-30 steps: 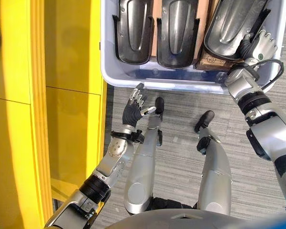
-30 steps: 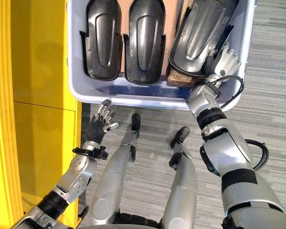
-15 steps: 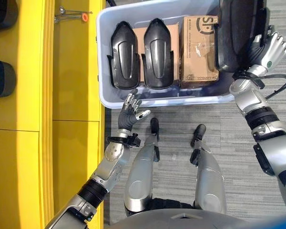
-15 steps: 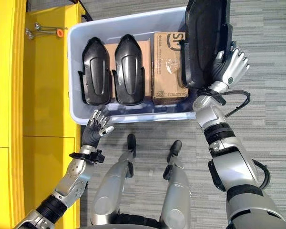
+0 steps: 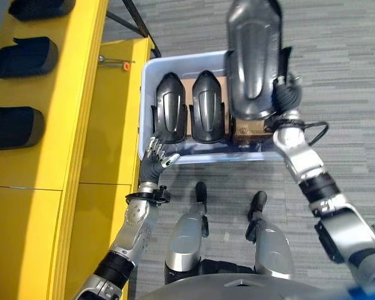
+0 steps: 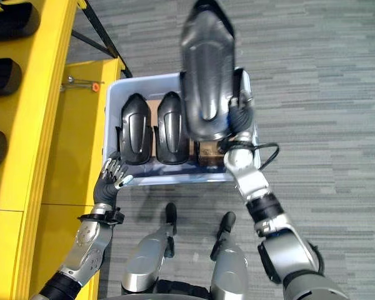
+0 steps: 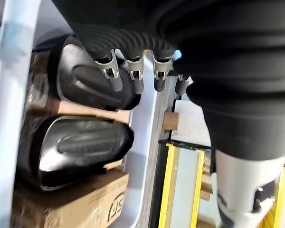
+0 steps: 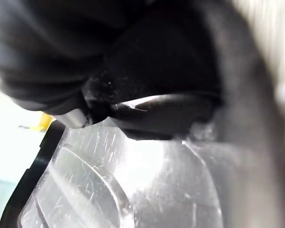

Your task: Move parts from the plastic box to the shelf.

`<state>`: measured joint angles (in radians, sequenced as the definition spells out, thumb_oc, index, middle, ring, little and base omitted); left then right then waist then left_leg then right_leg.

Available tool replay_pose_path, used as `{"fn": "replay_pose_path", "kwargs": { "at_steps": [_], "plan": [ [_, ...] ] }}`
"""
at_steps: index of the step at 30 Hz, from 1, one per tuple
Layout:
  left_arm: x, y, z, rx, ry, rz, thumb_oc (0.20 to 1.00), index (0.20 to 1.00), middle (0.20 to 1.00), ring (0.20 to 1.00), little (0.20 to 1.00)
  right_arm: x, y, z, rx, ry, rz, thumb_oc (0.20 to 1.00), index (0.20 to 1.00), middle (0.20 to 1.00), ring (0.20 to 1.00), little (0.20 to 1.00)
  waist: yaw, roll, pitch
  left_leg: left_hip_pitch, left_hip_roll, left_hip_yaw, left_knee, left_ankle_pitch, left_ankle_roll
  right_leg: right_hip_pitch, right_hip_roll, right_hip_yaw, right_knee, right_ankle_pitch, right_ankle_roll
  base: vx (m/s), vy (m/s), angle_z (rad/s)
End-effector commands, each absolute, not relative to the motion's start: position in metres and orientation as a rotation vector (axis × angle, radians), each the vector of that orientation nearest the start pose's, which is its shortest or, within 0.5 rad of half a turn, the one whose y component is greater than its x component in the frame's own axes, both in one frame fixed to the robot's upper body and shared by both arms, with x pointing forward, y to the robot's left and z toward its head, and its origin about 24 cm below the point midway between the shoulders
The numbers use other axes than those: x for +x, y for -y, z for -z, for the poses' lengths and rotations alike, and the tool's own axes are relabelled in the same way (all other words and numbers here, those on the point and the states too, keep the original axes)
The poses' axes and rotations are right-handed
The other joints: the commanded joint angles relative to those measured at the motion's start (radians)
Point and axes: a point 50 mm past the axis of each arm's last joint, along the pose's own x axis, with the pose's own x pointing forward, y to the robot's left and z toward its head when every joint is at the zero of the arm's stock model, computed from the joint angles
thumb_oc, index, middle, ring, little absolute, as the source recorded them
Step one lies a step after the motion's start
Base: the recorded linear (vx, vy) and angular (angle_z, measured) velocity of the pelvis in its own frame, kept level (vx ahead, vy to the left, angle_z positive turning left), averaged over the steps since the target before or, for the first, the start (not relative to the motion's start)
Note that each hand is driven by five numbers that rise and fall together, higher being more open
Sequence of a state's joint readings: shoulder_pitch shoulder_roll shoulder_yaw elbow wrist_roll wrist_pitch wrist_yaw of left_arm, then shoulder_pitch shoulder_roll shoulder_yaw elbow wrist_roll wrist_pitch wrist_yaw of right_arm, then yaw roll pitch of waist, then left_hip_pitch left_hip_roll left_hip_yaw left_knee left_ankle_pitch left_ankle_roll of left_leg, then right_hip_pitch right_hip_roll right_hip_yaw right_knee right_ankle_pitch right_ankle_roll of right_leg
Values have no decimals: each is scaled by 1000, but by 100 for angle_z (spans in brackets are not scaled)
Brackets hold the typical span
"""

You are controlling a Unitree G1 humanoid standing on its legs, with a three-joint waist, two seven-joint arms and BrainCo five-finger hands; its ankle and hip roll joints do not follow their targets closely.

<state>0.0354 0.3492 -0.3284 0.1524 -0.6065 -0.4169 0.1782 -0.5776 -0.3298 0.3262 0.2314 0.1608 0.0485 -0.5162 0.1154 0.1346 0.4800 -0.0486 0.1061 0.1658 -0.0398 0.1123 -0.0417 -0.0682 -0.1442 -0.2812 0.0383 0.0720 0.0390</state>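
**Now: one part lifted over the box**

Up above the pale blue box, the right hand grips a long black part by its lower right edge, fingers curled round the rim. The part is held roughly flat and covers the box's right end, with its glossy ribbed face turned toward the camera. In the right wrist view that glossy face sits right against the hand's dark cover.

Two more black parts lie side by side in the box, a left one and a middle one, both resting on brown cardboard whose corner shows under the lifted part. The box stands on grey carpet.

At the box's near left corner the left hand hovers with its fingers straight and slightly spread, holding nothing. In its wrist view the dark tips hang just above the nearest part in the box.

Left of the box runs the yellow shelf. Three dark parts already sit on it in a column: a far one, a middle one and a near one. A small tool with an orange tip lies on the lower yellow ledge just beside the box's far left corner.
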Motion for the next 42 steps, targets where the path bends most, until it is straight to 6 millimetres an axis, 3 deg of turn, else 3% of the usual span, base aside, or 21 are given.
{"fn": "replay_pose_path", "kwargs": {
  "at_steps": [1,4,6,9,15,19,21,22,23,24,27,32,34,35,37,39,42],
  "plan": [
    [229,-167,-27,-217,115,45,1000,1000,1000,1000,1000,347,126,-159,-128,333,22,200,200,200,200,200,16,-58,-96,-44,50,-63,4,30,-43,17,-56,10,90,-77,26,175,79,21],
    [215,-173,-17,-167,78,33,1000,1000,1000,1000,1000,319,105,-110,13,163,-150,200,200,200,200,200,25,-84,-181,14,45,-84,-18,30,-34,104,-58,-17,55,-73,34,206,111,24],
    [211,-174,-15,-119,64,53,1000,1000,1000,1000,1000,307,98,-91,49,86,-212,200,200,200,200,200,33,-101,-226,47,36,-88,-34,22,-25,146,-57,-32,26,-62,43,124,91,10],
    [211,-175,-15,-123,57,60,1000,1000,1000,1000,1000,300,94,-82,57,57,-246,200,200,200,200,200,39,-112,-252,69,24,-83,-42,9,-17,175,-55,-50,1,-54,52,18,101,11],
    [211,-174,-16,-112,29,109,1000,1000,1000,1000,1000,284,85,-65,104,3,-329,200,200,200,200,200,62,-135,-307,106,-42,-64,-47,-32,39,222,-75,-90,22,-41,90,-68,176,9],
    [216,-178,-17,-81,27,109,1000,1000,1000,1000,1000,283,79,-65,104,0,-367,200,200,200,200,200,76,-147,-311,115,-76,-66,-47,-51,68,189,-113,-103,106,29,106,-75,75,8],
    [219,-178,-18,-75,29,105,1000,1000,1000,1000,1000,283,79,-64,106,-10,-363,200,200,200,200,200,63,-147,-311,118,-80,-90,-47,-58,73,165,-73,-64,91,7,99,-14,-94,14],
    [225,-172,-19,-94,22,116,1000,1000,1000,1000,1000,283,88,-61,99,-28,-328,200,200,200,200,200,27,-154,-327,103,-101,-150,-47,-59,76,145,34,38,17,-32,62,53,-227,100],
    [225,-166,-17,-96,9,136,1000,1000,1000,1000,1000,281,91,-59,93,-28,-295,200,200,200,200,200,5,-157,-336,95,-121,-221,-47,-48,81,128,110,139,26,-52,27,82,-261,149],
    [225,-161,-16,-89,3,161,1000,1000,1000,1000,1000,281,92,-59,101,-34,-276,200,200,200,200,200,-8,-160,-338,94,-136,-268,-47,-43,84,127,145,197,37,-66,8,92,-219,173],
    [225,-160,-12,-91,-11,179,1000,1000,1000,1000,1000,281,96,-57,99,-35,-270,200,200,200,200,200,-12,-164,-343,80,-159,-339,-47,-26,82,130,181,247,17,-68,-11,34,-180,139],
    [223,-164,-10,-98,-16,186,1000,1000,1000,1000,1000,284,94,-56,92,-38,-245,200,200,200,200,200,8,-151,-329,53,-158,-375,-34,-11,70,141,178,245,-11,-67,-22,-46,-177,48],
    [222,-164,-8,-89,-17,180,1000,1000,1000,1000,1000,282,93,-56,101,-41,-248,200,200,200,200,200,7,-149,-326,52,-152,-354,-30,-13,65,147,175,228,-11,-73,-23,-15,-94,43],
    [223,-163,-8,-96,-28,211,1000,1000,1000,1000,1000,276,97,-54,111,-50,-219,200,200,200,200,200,-11,-146,-322,44,-129,-249,-1,-21,51,157,159,179,-14,-75,-19,-43,-52,41],
    [225,-161,-8,-90,-28,231,1000,1000,1000,1000,1000,271,103,-51,109,-56,-206,200,200,200,200,200,-37,-147,-316,34,-103,-134,35,-34,34,164,139,123,-18,-70,-13,-80,-11,80],
    [228,-158,-10,-91,-31,242,1000,1000,1000,1000,1000,269,109,-47,105,-60,-204,200,200,200,200,200,-58,-148,-315,35,-53,-64,71,-41,11,169,107,70,-10,-73,-11,-91,69,148],
    [229,-158,-11,-91,-29,235,1000,1000,1000,1000,1000,272,111,-46,89,-58,-206,200,200,200,200,200,-70,-152,-315,45,4,-15,109,-43,-9,175,76,35,5,-81,-13,-52,108,73]
  ]
}}
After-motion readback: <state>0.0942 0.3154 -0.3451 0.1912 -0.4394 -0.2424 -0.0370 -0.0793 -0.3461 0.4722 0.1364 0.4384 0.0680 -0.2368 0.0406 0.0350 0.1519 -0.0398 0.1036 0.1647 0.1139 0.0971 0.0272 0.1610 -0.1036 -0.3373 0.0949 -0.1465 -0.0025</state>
